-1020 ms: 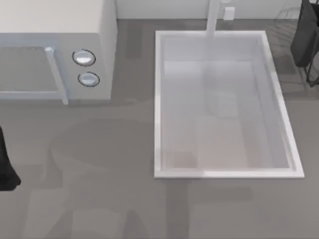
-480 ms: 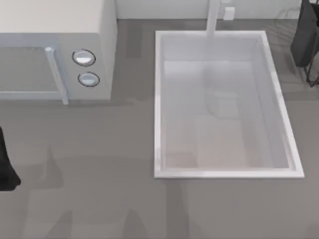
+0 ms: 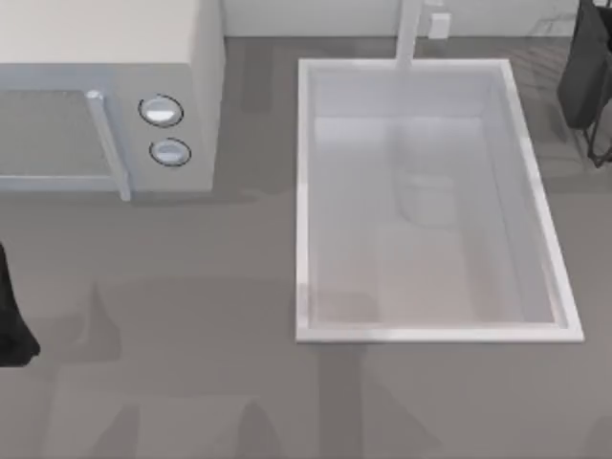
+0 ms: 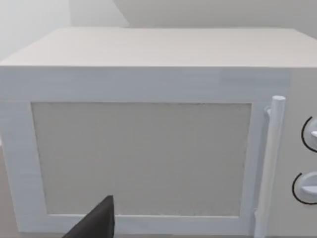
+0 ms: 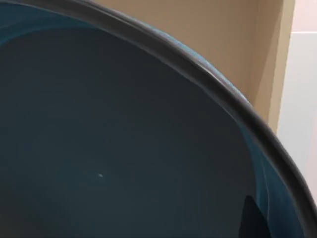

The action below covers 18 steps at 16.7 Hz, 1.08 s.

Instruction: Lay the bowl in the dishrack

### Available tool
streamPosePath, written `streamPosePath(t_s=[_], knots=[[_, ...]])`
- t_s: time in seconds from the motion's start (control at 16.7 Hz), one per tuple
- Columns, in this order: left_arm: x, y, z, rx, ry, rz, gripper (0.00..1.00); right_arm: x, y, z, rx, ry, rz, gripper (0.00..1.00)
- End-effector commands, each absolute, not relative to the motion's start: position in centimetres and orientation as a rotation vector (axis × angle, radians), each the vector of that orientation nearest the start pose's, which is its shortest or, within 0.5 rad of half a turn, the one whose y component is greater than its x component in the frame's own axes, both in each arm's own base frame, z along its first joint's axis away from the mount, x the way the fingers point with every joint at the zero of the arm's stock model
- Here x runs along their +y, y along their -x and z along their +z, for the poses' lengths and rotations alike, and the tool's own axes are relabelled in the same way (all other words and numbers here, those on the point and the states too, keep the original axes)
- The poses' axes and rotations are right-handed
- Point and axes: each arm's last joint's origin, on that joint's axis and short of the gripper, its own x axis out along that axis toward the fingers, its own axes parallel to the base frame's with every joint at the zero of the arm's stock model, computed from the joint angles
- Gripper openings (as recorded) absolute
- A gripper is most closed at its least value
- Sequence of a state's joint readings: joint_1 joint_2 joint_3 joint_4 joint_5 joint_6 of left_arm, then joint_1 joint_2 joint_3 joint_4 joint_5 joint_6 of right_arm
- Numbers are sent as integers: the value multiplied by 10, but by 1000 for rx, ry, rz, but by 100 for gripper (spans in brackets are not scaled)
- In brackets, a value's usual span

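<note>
The bowl (image 5: 124,139) sits right up against the right wrist camera, showing a glossy teal inside under a dark curved rim. One dark finger (image 5: 251,218) of my right gripper lies against its inner wall near the rim, shut on the bowl. My right arm (image 3: 585,72) is out of the top view. Thin dark wires of the dishrack (image 3: 601,148) show just below and beside its dark holder at the picture's edge. My left arm (image 3: 11,320) is parked at the left edge, facing the microwave.
A white microwave (image 3: 105,96) stands at the rear left, its door and handle (image 4: 270,163) close before the left wrist camera. The large white sink (image 3: 306,239) takes up the centre right, with a faucet (image 3: 409,33) at its rear rim. Grey counter lies in front.
My right arm has stayed out of the top view. Shadows on the counter and in the sink have drifted. The left arm has not moved.
</note>
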State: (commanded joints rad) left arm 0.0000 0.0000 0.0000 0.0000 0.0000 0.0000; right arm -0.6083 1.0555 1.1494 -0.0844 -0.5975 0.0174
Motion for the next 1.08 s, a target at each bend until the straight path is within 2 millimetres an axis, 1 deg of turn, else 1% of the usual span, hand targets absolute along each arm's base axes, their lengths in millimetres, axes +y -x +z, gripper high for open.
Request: streamPosePath(t_s=[0.18, 0.3, 0.48, 0.66, 0.78, 0.9, 0.96, 1.08], knots=[[-1, -106, 160, 0, 0, 0, 100, -129, -239, 391, 2, -2, -2, 0], [-1, -106, 160, 0, 0, 0, 100, -137, -271, 369, 0, 0, -4, 0], [-1, -106, 160, 0, 0, 0, 100, -139, -317, 323, 4, -2, -7, 0], [-1, -106, 160, 0, 0, 0, 100, -130, -353, 275, -3, 2, -8, 0], [-1, -106, 160, 0, 0, 0, 100, -120, -368, 247, -5, 2, -9, 0], [-1, -106, 160, 0, 0, 0, 100, -112, -376, 228, -3, 1, -10, 0], [-1, -106, 160, 0, 0, 0, 100, -109, -378, 222, -1, 0, -10, 0], [-1, -106, 160, 0, 0, 0, 100, -108, -379, 219, 0, 0, -10, 0]])
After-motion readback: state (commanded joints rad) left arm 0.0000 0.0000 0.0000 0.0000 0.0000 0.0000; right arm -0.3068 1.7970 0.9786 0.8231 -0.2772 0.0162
